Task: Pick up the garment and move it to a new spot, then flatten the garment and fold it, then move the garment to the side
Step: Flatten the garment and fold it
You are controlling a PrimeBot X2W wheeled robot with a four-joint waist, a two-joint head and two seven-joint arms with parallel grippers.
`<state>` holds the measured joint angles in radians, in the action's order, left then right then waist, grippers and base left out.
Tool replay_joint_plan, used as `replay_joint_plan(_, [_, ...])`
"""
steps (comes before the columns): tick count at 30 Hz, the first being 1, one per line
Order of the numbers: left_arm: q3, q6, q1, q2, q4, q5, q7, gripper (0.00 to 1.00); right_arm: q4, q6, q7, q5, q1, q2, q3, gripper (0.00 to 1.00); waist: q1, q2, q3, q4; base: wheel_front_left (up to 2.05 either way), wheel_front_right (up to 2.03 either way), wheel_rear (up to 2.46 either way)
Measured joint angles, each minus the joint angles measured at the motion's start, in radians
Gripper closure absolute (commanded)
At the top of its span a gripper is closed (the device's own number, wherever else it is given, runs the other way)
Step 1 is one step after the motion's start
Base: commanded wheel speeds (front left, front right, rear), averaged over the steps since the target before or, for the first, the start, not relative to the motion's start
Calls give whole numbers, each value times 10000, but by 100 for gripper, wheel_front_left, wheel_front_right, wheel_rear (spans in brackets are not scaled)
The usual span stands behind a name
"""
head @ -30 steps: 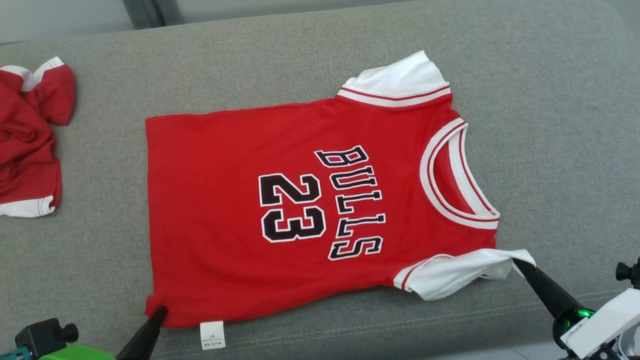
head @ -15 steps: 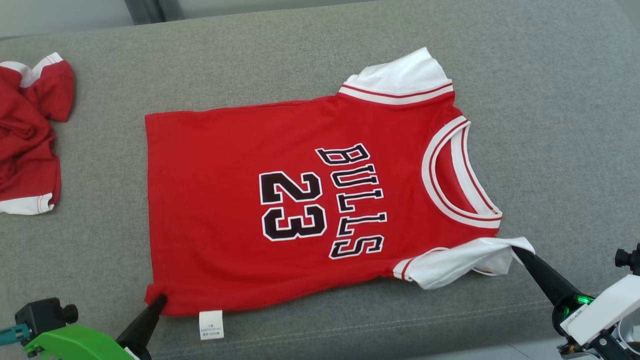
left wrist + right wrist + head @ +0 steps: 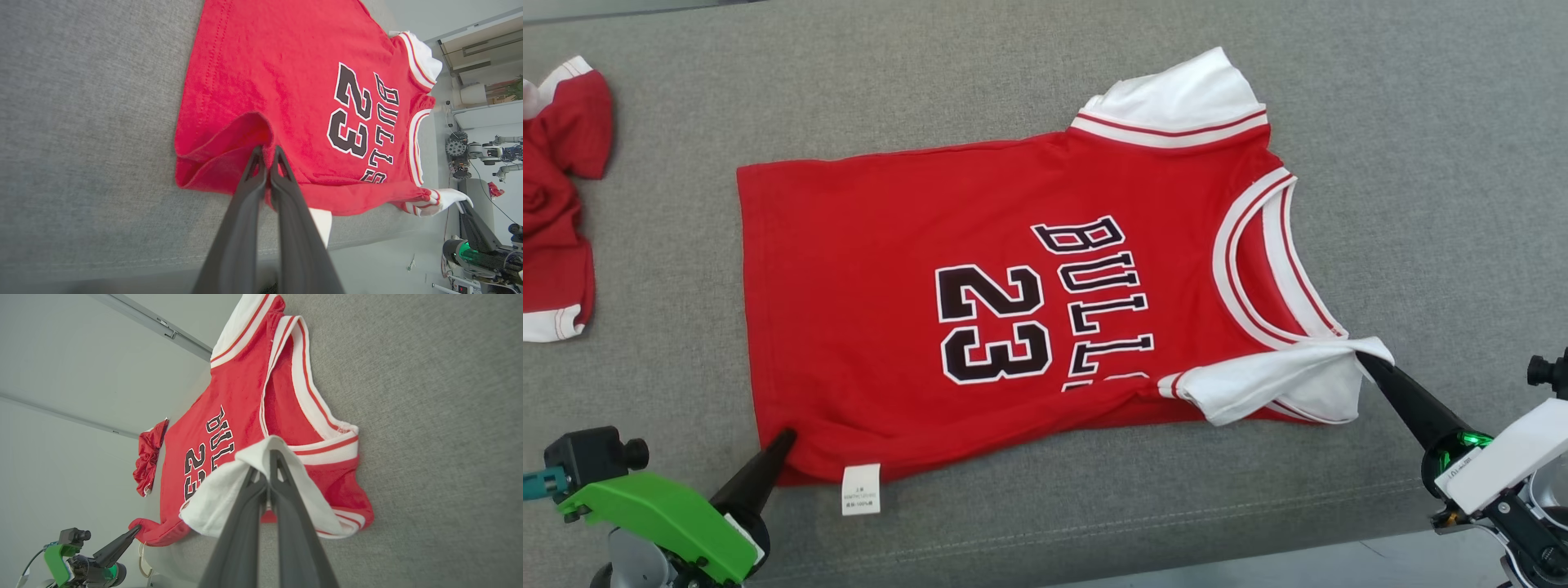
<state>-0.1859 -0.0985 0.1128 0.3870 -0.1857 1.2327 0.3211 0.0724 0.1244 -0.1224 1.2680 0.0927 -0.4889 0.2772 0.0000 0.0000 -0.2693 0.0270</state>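
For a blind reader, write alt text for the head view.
A red jersey lies on a grey fabric surface; the left gripper, fingers shut, pinches its near hem corner and the right gripper its white sleeve. Another red garment lies crumpled at left.

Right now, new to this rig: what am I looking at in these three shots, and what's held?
It is a wheeled robot with two arms, each ending in long dark jaws. The wide shot comes from a camera on its head, looking down; the other two come from cameras on its wrists, each looking along that arm's jaws. On the grey cushion lies a red Bulls jersey, front up, with a crumpled red garment off to the robot's left. The left jaws are shut on the jersey's near hem corner; the right jaws are shut on its near white sleeve, which lies partly over the red front.
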Motion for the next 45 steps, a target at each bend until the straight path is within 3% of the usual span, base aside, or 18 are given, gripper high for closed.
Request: replay_joint_plan(45, [-117,-224,-2561,-261,1804,-251,541,100,-1358,0,-150,-497,-2139,476,512,100,0,0,-1277,-120,0,0,0])
